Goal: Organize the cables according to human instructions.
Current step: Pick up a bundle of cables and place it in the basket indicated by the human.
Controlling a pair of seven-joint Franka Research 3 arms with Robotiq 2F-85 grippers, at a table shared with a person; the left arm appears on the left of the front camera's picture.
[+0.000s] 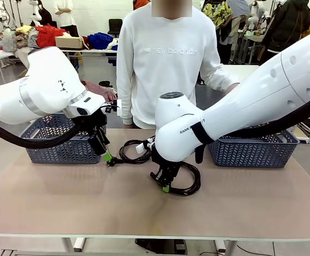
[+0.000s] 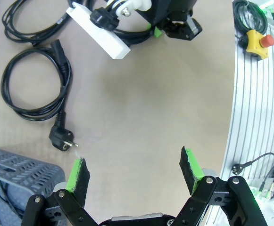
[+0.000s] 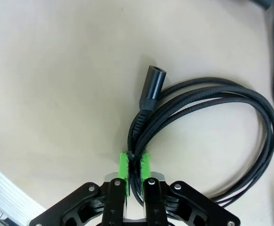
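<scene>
Right gripper (image 3: 135, 161) pinching braided cable (image 3: 207, 92), wrist view shows its plug (image 3: 153, 84), left gripper (image 2: 134, 165) wide.

Black braided cable (image 3: 212, 94), green pads (image 3: 123, 167) on the black right hand (image 3: 134, 162), blue-grey lattice basket (image 1: 251, 152), tan table (image 1: 64, 202).

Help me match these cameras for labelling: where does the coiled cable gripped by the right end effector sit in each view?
Front view: gripped cable just below and right of centre.
Left wrist view: gripped cable at the top edge, near the middle.
Right wrist view: gripped cable loops from bottom centre up and to the right.
Shared landmark: the right end effector, green pads shut on this cable.
</scene>
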